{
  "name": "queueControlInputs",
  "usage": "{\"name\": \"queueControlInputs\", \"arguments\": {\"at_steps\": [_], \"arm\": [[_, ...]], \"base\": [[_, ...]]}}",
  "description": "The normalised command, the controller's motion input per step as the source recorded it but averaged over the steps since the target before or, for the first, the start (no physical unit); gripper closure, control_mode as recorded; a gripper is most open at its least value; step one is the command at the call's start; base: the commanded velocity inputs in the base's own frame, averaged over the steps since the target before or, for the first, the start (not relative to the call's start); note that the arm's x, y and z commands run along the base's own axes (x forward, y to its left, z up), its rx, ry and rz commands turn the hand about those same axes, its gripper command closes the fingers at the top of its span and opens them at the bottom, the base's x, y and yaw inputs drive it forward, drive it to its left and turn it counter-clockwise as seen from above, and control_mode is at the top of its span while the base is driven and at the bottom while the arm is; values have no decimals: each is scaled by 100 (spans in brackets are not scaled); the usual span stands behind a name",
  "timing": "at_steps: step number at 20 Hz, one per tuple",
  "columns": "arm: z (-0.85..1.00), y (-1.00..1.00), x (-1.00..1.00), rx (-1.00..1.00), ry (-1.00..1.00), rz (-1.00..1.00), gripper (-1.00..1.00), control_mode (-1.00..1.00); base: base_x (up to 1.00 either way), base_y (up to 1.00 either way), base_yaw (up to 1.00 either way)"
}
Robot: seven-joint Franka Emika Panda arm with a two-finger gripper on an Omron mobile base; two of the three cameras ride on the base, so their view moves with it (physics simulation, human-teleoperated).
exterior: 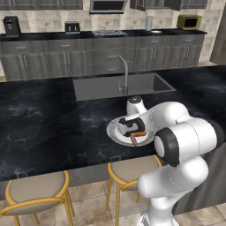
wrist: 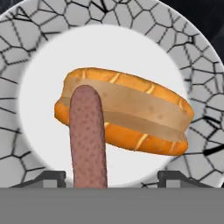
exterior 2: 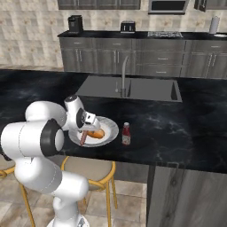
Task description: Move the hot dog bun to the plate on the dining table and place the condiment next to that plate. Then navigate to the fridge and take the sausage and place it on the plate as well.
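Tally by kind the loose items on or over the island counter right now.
Plates: 1, the plate
Buns: 1, the hot dog bun on the plate
Sausages: 1, the sausage between the open gripper tips
Bottles: 1, the condiment beside the plate
Total: 4

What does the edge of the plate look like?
The plate's rim is grey with dark crackled lines, like marble, around a white middle. The hand view shows it best.

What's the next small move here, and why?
Probably lift the hand straight up and clear. Its fingertips stand apart on either side of the sausage, which leans over the bun on the plate, so the release looks under way. The ketchup already stands beside the plate.
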Motion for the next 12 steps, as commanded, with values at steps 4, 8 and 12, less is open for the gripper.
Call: {"name": "queueControlInputs", "arguments": {"at_steps": [4,8,12], "arm": [[0,-10,-1,0,0,0,-100,-100],[17,-5,0,0,0,-3,-100,-100],[33,-5,0,0,0,-3,-100,-100]], "base": [[0,0,0],[0,0,0],[0,0,0]]}}
